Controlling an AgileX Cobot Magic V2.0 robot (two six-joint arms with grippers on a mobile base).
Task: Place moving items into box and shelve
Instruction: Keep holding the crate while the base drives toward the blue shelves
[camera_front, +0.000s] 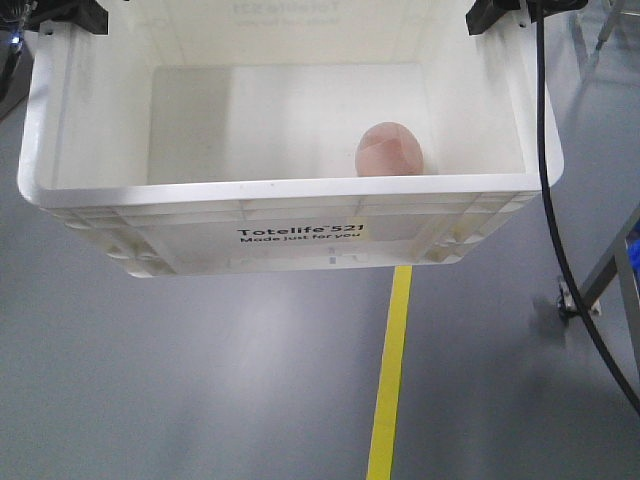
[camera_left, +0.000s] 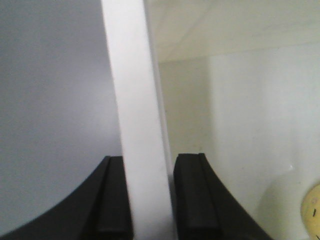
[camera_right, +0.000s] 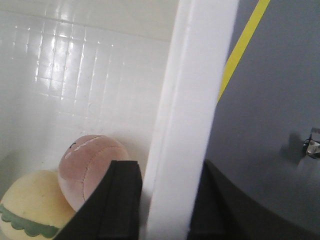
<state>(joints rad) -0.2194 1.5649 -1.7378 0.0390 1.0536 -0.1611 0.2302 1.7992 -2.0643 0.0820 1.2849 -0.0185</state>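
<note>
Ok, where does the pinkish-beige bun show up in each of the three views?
Front-facing view: the pinkish-beige bun lies on the crate floor, right of centre, close to the wall that carries the print.
Left wrist view: not in it.
Right wrist view: lower left, next to the pale yellow bun.
Shared landmark: the white crate's rim, seen in all three.

Below me lies a smooth grey floor (camera_front: 200, 380), glossy enough to show soft reflections. A yellow stripe (camera_front: 392, 370) runs along it and passes out of sight under the white crate (camera_front: 290, 215). On my right, a metal frame (camera_front: 608, 268) stands on the floor on a small caster (camera_front: 566, 299).
</note>
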